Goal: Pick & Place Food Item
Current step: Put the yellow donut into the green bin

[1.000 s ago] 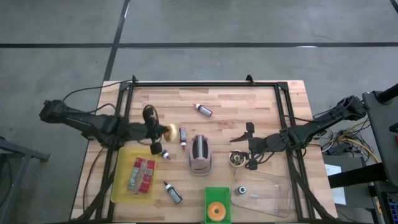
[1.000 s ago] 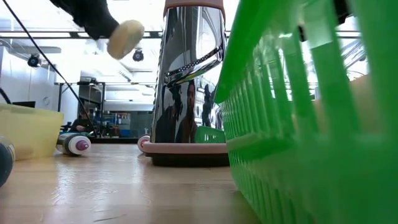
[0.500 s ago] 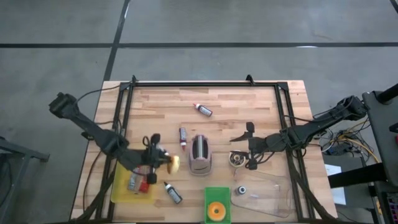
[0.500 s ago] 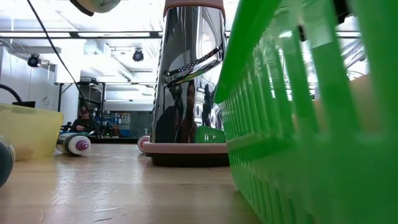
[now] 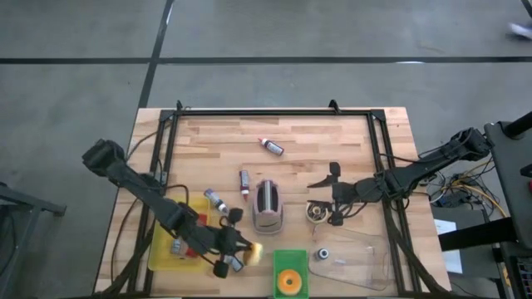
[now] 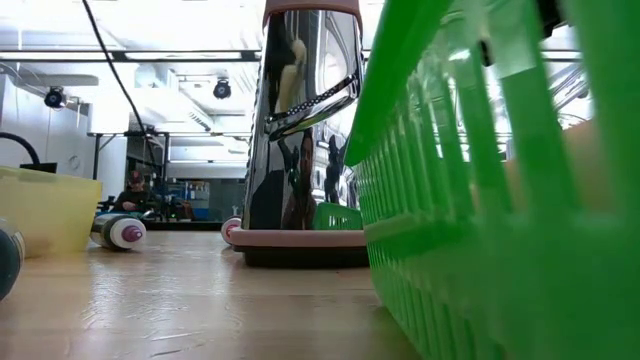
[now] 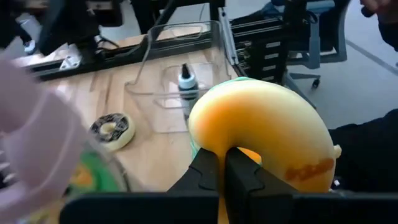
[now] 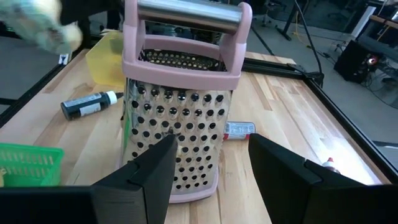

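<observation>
High view: one donut (image 5: pixel 253 250) clamped in left claw (image 5: pixel 241 247), perhaps five bottles.

Robotics lab or industrial workshop. Butcher-block table (image 5: pixel 299 137) is bounded by a black metal frame (image 5: pixel 274 111) and set on a bare concrete floor (image 5: pixel 266 50). Loose cabling (image 5: pixel 461 184) is seen beside the rig. Overhead strip lights (image 6: pixel 190 56), shelving and a seated person (image 6: pixel 133 190) are visible in the room behind.
</observation>
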Robot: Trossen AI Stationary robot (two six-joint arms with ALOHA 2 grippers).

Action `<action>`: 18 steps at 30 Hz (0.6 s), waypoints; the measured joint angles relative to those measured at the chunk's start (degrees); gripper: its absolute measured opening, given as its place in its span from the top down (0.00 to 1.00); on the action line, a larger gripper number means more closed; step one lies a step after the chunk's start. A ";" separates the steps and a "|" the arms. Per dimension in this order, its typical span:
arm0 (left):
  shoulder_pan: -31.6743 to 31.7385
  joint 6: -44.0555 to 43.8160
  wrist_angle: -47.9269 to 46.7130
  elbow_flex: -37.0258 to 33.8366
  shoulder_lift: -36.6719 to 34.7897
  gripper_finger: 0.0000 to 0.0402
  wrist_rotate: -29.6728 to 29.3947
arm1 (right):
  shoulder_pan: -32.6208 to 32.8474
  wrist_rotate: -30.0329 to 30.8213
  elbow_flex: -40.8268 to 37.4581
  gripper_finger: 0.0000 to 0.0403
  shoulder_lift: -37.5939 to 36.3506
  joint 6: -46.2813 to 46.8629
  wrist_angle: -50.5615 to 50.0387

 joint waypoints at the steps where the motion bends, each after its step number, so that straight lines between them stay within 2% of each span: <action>1: 0.02 0.64 0.07 1.12 1.22 1.00 0.14 | 0.00 0.00 0.00 0.51 0.00 0.00 0.13; 13: 2.32 6.77 0.75 13.83 15.29 1.00 3.15 | 0.00 -0.03 0.00 0.51 0.00 0.24 0.39; 18: 4.54 7.56 0.42 16.30 19.70 1.00 7.82 | 0.00 -0.07 0.00 0.51 -0.02 0.31 0.40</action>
